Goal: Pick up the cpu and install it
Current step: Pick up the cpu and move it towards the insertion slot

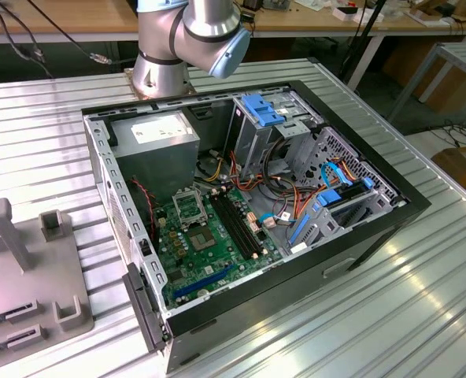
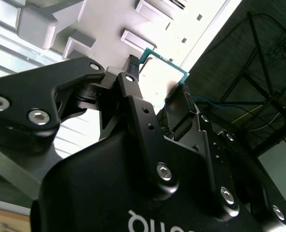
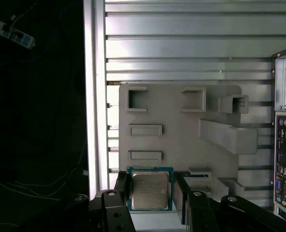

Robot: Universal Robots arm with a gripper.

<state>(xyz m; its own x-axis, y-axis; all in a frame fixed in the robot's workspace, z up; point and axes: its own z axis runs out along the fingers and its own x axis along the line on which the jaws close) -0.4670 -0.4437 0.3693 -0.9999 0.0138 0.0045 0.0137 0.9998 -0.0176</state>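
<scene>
The black tool (image 3: 150,194) has its two matte, blocky fingers (image 3: 121,186) closed in against opposite edges of the cpu (image 3: 150,189), a flat square chip with a green border and a dull metal lid. In the second wrist view the tool (image 2: 158,77) grips the same thin plate (image 2: 164,72) by its opposite edges. The cpu is held in the air above the edge of a pale grey moulded holder (image 3: 177,140) with rectangular pockets and raised blocks. The chip hangs clear of the holder. The holder lies on a ribbed, shiny aluminium surface (image 3: 191,29). In the exterior view, an open black computer case (image 1: 375,228) lies beside the holder (image 1: 28,291), showing a green motherboard (image 1: 209,252) and its square metal-framed socket (image 1: 187,206).
</scene>
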